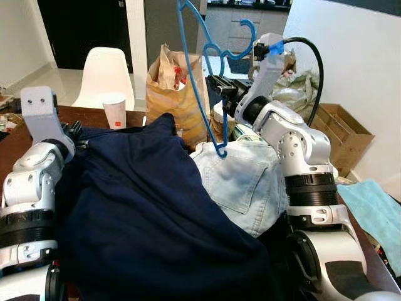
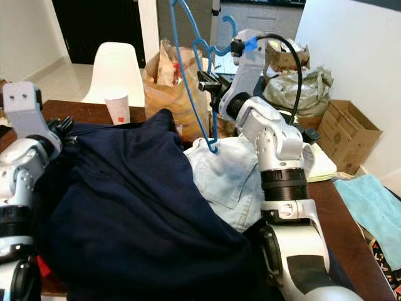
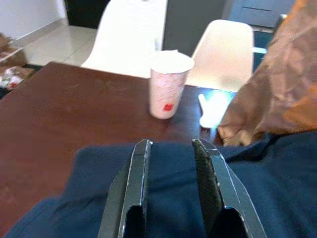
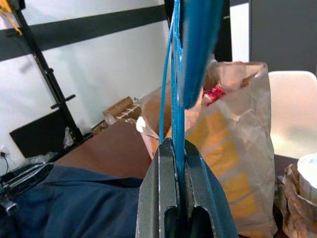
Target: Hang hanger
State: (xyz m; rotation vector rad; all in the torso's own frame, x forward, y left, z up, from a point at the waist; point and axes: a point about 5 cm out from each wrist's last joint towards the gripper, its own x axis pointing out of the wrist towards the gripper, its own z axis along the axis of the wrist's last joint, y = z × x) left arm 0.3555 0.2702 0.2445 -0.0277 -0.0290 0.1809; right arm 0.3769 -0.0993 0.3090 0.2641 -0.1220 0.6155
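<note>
A: Step in hand? Carry phase, it is judged; the blue hanger (image 1: pixel 202 75) is held lifted above the bench (image 3: pixel 59 104) by the right claw (image 4: pixel 177 163), fingers clamped tight on the thin wire; in the head views the hanger is tilted, its lower corner hanging just over the pale denim garment (image 1: pixel 241 179), its top cut off by the frame edge.

B: Left claw (image 3: pixel 171 153)?

A: Parted, nothing gripped; it is rested low at the edge of the dark navy garment (image 1: pixel 144 213) heaped across the bench; a paper cup (image 3: pixel 168 84) stands ahead of it on the bare wood; a white chair (image 1: pixel 106 75) is placed behind the bench.

B: Anything close to the hanger?

A: A brown paper bag (image 1: pixel 175 94) stands just behind it; whether the wire touches the bag cannot be told. A cardboard box (image 1: pixel 338 135) and a teal cloth (image 1: pixel 376 210) lie off to the robot's right.

B: Next move?

A: A rail or rod is needed; a dark upright stand (image 4: pixel 47 84) is seen in the right wrist view, but whether it is a rack cannot be told; the hook end must be brought over some bar with the grip kept firm and the wire kept clear of the garments and bag; hanging not yet done.
</note>
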